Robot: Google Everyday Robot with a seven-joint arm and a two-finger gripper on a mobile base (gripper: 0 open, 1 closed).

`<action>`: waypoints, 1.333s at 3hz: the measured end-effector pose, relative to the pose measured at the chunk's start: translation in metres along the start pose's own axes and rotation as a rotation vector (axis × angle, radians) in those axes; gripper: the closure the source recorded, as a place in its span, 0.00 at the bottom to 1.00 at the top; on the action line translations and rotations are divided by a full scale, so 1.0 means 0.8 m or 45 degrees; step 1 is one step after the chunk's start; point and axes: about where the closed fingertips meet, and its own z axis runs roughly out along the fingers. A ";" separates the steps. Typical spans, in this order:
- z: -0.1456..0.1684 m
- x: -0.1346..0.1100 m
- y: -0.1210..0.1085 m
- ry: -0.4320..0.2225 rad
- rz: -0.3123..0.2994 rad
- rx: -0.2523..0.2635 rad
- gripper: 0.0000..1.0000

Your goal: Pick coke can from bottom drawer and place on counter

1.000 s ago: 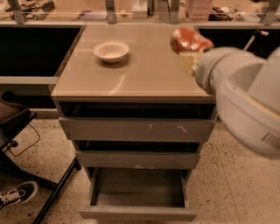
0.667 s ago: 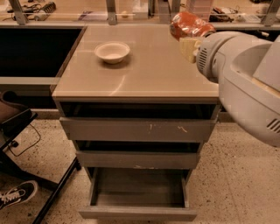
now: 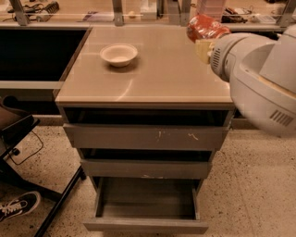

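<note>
While the gripper [image 3: 204, 45] sits at the tip of the big white arm [image 3: 259, 69] on the right side of the view, it is clamped on the coke can [image 3: 206, 28]. Only a cream-coloured part of the gripper shows, just under the can. Can is red, tilted and smeared. It hangs over the far right corner of the counter [image 3: 157, 74], and its top overlaps the shelf [image 3: 97, 16] behind. Whether its base touches the counter surface: can't tell.

Counter is glossy beige, with a small white bowl [image 3: 119, 54] upright on its far left part, well apart from the can.

Under the counter is a grey cabinet with three drawers, the bottom one sticking out further than the others:
- top drawer [image 3: 145, 137]: slightly out, scratches on its front
- middle drawer [image 3: 145, 168]: also slightly out, scuff at its lower edge
- bottom drawer [image 3: 145, 226]: pulled out furthest, plain front, grey floor and side walls in view; the can is not in it

Shelf along the back has metal posts [image 3: 118, 11] and mixed clutter, too blurred to name. Left of the cabinet is a dark recess [image 3: 37, 55] under a grey ledge.

Floor [image 3: 249, 185] is speckled terrazzo. Bottom left: a black sneaker [image 3: 18, 207] with white sole, black frame legs [image 3: 60, 199], and a thin cable [image 3: 30, 150] looping on the floor.
</note>
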 end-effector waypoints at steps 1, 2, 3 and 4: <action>0.078 -0.006 -0.020 0.009 0.057 0.052 1.00; 0.165 0.002 -0.028 0.050 0.135 0.092 1.00; 0.214 0.032 -0.018 0.112 0.150 0.075 1.00; 0.245 0.084 -0.003 0.210 0.138 0.055 1.00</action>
